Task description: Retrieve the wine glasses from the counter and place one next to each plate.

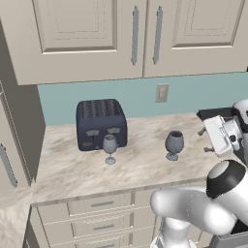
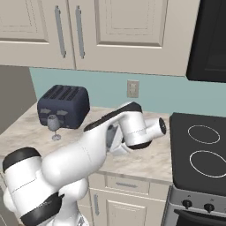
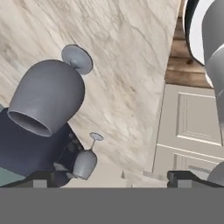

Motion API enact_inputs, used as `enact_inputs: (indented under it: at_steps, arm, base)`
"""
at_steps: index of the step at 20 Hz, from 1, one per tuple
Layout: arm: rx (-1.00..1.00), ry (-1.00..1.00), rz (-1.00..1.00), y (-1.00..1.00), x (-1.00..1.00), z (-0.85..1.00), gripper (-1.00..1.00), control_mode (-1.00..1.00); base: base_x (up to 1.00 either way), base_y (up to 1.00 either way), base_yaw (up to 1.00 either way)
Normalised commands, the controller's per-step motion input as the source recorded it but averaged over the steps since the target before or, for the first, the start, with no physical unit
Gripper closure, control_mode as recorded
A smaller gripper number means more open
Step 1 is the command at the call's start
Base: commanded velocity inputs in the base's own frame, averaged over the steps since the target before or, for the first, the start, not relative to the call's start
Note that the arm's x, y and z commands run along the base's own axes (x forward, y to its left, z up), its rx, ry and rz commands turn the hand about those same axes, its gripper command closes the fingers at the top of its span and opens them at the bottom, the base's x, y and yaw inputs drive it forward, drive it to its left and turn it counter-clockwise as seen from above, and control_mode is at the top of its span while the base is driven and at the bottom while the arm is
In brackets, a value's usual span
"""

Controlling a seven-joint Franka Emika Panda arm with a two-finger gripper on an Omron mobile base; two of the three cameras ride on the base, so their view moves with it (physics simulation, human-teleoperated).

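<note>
A beige marbled bench (image 1: 145, 167) runs beneath cream wall cupboards (image 1: 87, 34), a black cooktop (image 2: 201, 152) at its right end. A dark blue toaster (image 1: 100, 123) stands at the back. Two smoky wine glasses stand upright and well apart: the left glass (image 1: 110, 148) just in front of the toaster, the right glass (image 1: 174, 144) nearer the arm. The gripper (image 3: 109, 177) is spread wide and holds nothing, aimed at the right glass, likely lining up a grasp.
</note>
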Motion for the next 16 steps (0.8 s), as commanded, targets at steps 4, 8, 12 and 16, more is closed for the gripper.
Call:
enact_inputs:
  at_steps: [4,8,12,16]
  arm:
    - [0.04,0.04,0.00,0.00,0.41,-0.33,-1.00,-1.00]
    - [0.09,0.05,0.01,0.00,0.36,-0.24,-1.00,-1.00]
    - [0.10,0.00,0.05,0.00,0.19,-0.10,-1.00,-1.00]
    - [0.09,0.00,0.08,-0.07,0.05,-0.15,-1.00,-1.00]
  base:
    - [0.00,0.00,0.00]
    - [0.00,0.00,0.00]
    - [0.00,0.00,0.00]
    - [0.00,0.00,0.00]
